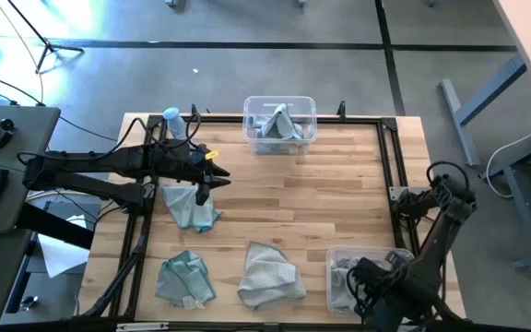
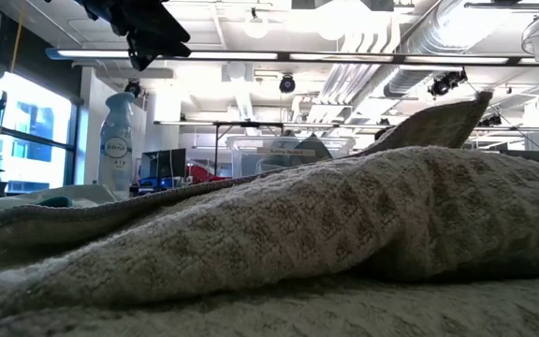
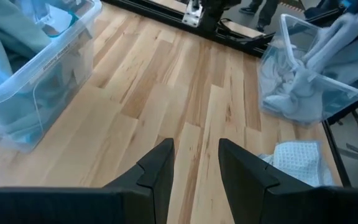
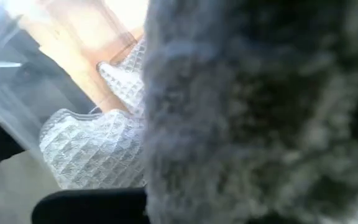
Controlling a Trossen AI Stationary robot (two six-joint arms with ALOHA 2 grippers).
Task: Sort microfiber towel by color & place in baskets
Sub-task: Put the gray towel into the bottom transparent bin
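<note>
My left gripper (image 1: 203, 191) (image 3: 194, 146) is open and raised above the table, over the far edge of a crumpled teal towel (image 1: 192, 208); bare wood shows between its fingers. Another teal towel (image 1: 184, 279) and a pale grey towel (image 1: 270, 275) (image 3: 297, 160) lie flat near the table's near edge. The far basket (image 1: 250, 109) (image 3: 55, 59) holds teal towels (image 1: 279, 124). The near-right basket (image 1: 332, 263) (image 3: 291, 31) holds grey towels (image 1: 344, 277) (image 3: 291, 99). My right gripper (image 1: 365, 277) is above that basket, shut on a grey towel; grey cloth (image 4: 260, 112) fills most of its wrist view.
A clear bottle with a blue cap (image 1: 171, 123) (image 2: 120, 140) stands at the far left corner, just beyond my left arm. A black frame rail (image 1: 390, 175) borders the table. The grey towel (image 2: 298, 243) lies right in front of the low camera. Bare wood shows in the table's middle.
</note>
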